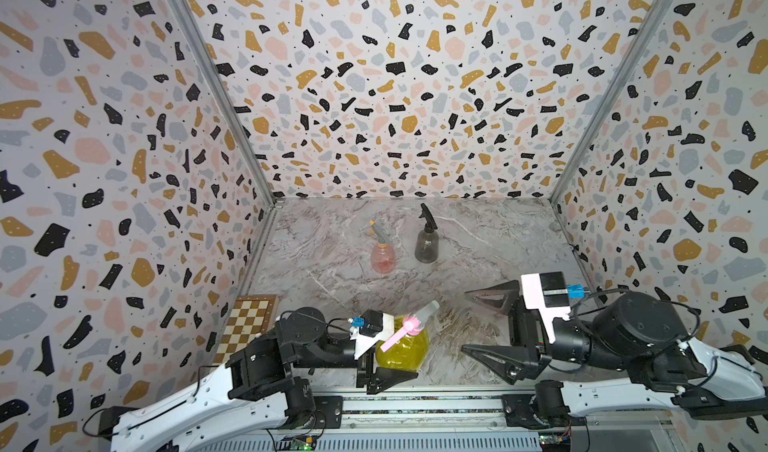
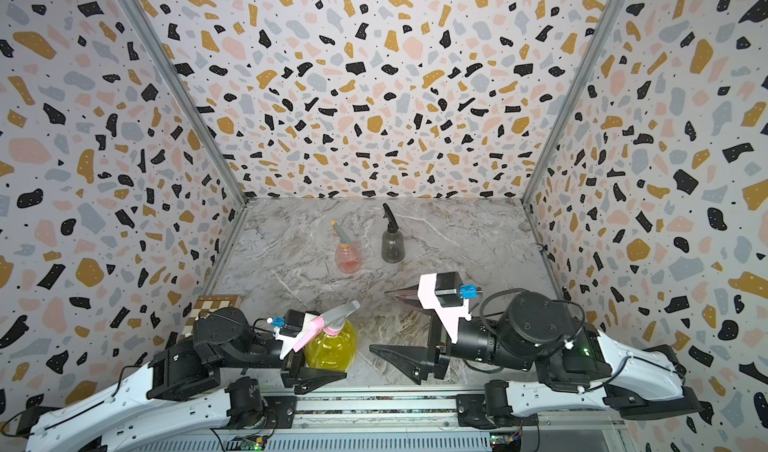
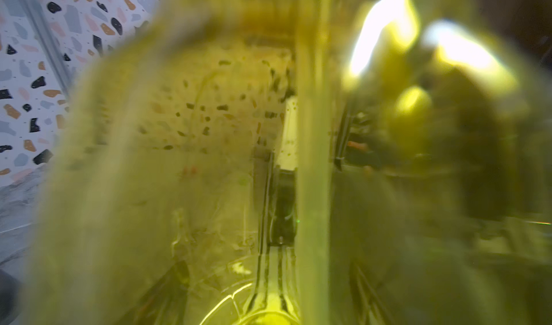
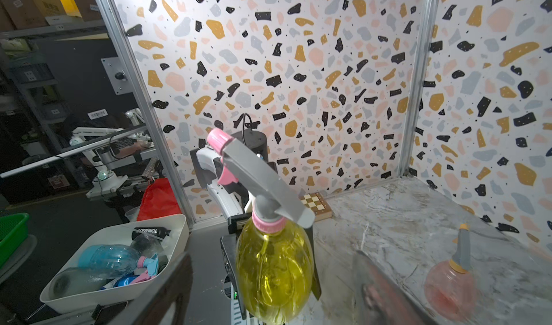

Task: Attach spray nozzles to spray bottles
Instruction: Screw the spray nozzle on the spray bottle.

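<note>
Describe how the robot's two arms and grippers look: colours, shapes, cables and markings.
The left arm and right arm match: white shells over the long links, round black joint housings, thin black cables looping outside. The left gripper and right gripper each have black wedge-shaped fingers tapering to points. Each wrist carries a white bracket with a black camera block and a blue plug.

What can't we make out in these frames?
- Left wrist view: the yellow bottle fills it, blurred; no fingers show.
- Top views: left gripper, far finger behind that bottle.
- Right wrist view: right gripper, fingers blurred and cut off by the edge.
- Dark grey bottle: dip tube too small in top views.
</note>
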Robot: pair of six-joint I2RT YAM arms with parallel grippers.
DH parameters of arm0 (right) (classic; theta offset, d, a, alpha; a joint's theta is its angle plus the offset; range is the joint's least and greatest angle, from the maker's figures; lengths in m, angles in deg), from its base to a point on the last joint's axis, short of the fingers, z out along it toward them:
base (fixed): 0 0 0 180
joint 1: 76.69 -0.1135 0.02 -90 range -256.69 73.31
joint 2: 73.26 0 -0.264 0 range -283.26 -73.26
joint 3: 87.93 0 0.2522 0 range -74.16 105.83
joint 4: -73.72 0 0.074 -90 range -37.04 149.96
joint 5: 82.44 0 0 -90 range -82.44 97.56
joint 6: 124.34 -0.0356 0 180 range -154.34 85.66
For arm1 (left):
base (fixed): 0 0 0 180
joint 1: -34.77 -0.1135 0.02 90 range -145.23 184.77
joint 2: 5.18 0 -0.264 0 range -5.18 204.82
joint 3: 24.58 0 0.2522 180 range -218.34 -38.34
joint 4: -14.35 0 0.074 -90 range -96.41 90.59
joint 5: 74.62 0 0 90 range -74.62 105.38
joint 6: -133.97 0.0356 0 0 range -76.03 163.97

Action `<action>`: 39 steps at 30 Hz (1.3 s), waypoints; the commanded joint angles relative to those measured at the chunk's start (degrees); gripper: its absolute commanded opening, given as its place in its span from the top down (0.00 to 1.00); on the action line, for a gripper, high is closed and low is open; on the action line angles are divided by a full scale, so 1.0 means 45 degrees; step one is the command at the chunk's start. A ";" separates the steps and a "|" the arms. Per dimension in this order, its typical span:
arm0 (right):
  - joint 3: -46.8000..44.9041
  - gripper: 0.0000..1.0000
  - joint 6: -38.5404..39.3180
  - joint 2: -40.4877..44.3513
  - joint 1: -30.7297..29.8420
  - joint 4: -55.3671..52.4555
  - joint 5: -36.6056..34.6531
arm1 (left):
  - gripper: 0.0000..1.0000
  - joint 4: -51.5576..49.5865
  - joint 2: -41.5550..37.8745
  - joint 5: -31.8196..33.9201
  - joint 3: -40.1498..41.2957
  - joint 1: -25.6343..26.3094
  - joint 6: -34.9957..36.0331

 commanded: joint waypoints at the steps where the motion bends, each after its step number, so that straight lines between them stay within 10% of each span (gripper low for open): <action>1: 0.0607 0.15 0.0465 -0.0474 -0.0045 -0.0163 0.0541 | 1.00 0.0324 -0.0039 -0.1708 -0.0095 -0.0038 -0.0092; 15: 0.2400 0.25 0.0983 -0.2565 -0.0032 -0.0694 0.1906 | 1.00 0.0136 0.0622 -0.2470 -0.0247 -0.0043 0.0029; 34: 0.3539 0.98 -0.0117 -0.3912 -0.0027 -0.2173 0.0792 | 1.00 0.0372 0.0670 -0.0720 -0.0280 -0.0043 -0.0186; 39: 0.3430 1.00 -0.0355 -0.4059 -0.0029 -0.2144 0.0180 | 0.37 0.0490 0.0557 -0.0257 -0.0062 -0.0043 -0.0425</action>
